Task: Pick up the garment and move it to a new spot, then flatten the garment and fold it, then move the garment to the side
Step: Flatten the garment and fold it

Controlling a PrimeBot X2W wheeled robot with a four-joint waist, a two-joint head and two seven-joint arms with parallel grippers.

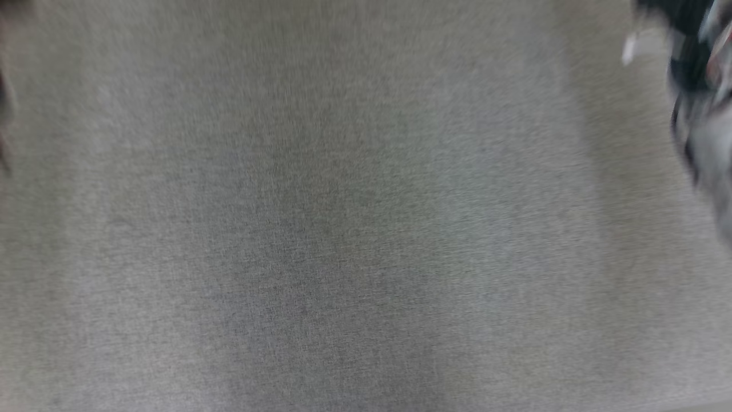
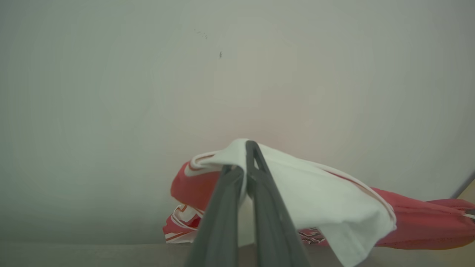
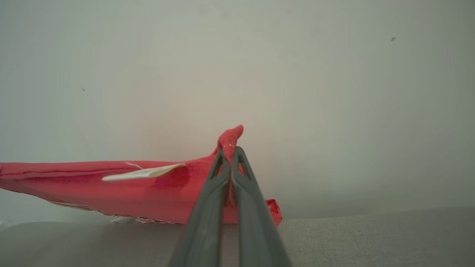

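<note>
Left hand (image 2: pixel 243 160) pinches limp garment (image 2: pixel 334 196).

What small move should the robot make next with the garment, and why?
Probably ease the arms apart: the left gripper and right gripper each pinch part of the red-and-white garment, which sags bunched between them over the grey surface.

An indoor room, kind unclear. A grey woven cloth surface (image 3: pixel 371 237) spreads wide; behind it rises a plain pale wall (image 3: pixel 334 92).
</note>
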